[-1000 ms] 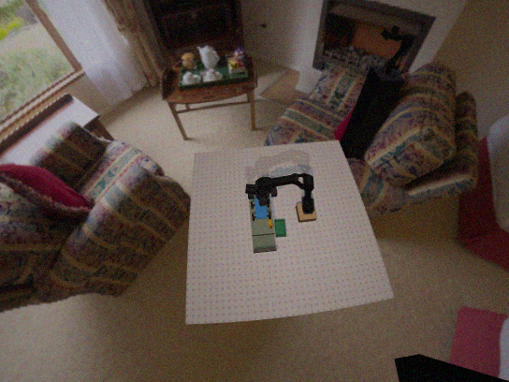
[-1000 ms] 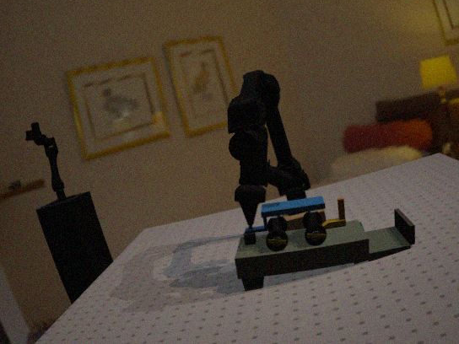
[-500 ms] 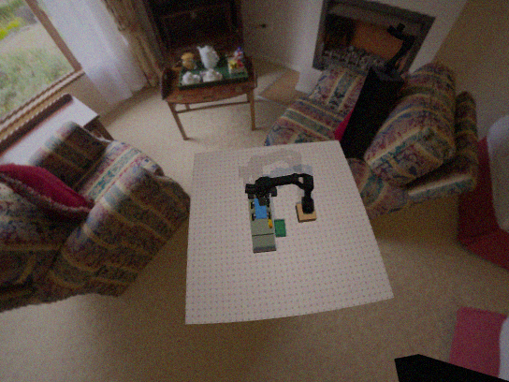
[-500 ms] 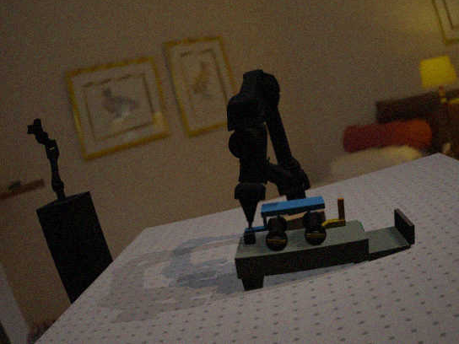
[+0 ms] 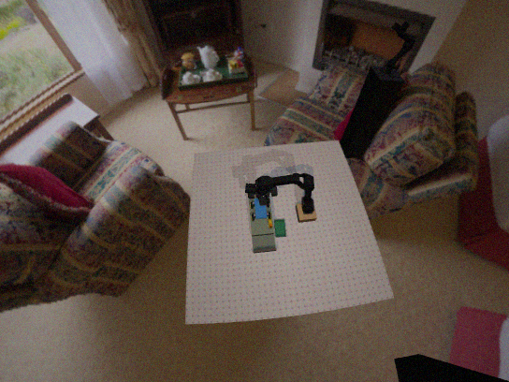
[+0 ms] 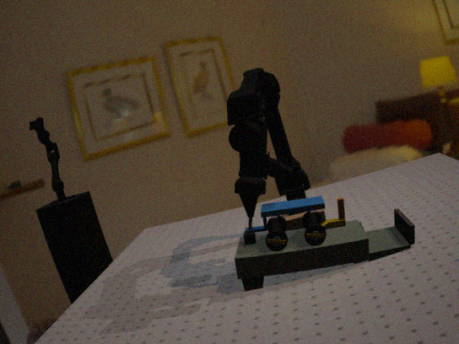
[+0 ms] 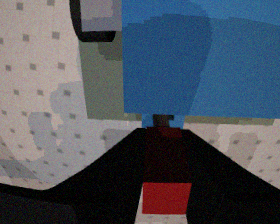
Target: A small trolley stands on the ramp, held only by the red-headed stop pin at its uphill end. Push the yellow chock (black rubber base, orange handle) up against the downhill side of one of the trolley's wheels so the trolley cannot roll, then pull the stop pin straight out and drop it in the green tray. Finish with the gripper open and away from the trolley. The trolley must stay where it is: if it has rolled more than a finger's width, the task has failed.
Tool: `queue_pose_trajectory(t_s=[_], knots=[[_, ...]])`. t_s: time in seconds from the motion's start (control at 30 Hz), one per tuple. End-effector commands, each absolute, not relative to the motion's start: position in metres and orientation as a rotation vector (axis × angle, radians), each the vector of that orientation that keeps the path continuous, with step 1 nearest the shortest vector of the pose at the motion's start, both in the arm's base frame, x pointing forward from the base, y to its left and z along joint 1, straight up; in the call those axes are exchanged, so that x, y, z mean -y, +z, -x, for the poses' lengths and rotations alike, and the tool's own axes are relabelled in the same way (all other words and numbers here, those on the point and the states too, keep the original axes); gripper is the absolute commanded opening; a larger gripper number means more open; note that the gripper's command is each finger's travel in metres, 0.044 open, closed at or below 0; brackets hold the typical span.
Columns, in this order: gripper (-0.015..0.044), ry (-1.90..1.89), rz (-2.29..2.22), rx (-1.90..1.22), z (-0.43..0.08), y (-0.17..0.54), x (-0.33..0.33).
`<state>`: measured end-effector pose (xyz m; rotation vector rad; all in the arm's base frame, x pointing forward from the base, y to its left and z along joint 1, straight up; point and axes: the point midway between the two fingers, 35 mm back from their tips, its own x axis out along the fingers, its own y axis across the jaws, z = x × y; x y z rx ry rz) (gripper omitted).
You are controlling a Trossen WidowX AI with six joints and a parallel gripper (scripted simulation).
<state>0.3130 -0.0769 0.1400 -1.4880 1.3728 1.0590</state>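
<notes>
The trolley, with a blue top (image 5: 260,209) (image 6: 293,206) (image 7: 165,65) and black wheels, stands on the grey-green ramp (image 5: 263,227) (image 6: 304,260) (image 7: 102,95). The yellow chock (image 5: 270,223) (image 6: 334,223) with its upright orange handle sits just downhill of a lower wheel; its tip looks close against that wheel, but exact contact is hard to tell. My gripper (image 6: 251,224) (image 7: 162,138) points down at the uphill end and is shut on the red-headed stop pin (image 7: 166,199). The pin's lower end is hidden. The green tray (image 5: 280,227) lies beside the ramp.
A black block (image 6: 250,238) stands on the ramp's uphill end, under the fingertips. The ramp's lower section ends in an upright dark end plate (image 6: 404,226). The arm's base stands on a wooden board (image 5: 306,216) to the side of the ramp and tray.
</notes>
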Motion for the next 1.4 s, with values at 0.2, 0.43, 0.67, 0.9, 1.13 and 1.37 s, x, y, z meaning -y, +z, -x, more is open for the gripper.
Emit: queue_pose_trajectory(t_s=[0.2,0.43,0.67,0.9,1.13,1.37], knots=[[0.0,1.05,1.49,-1.376,-0.313,0.149,0.076],[0.0,1.05,1.49,-1.376,-0.313,0.155,0.075],[0.0,1.05,1.49,-1.376,-0.313,0.16,0.074],[0.0,1.05,1.49,-1.376,-0.313,0.165,0.075],[0.0,1.049,1.491,-1.377,-0.314,0.168,0.085],[0.0,1.049,1.492,-1.378,-0.315,0.17,0.095]])
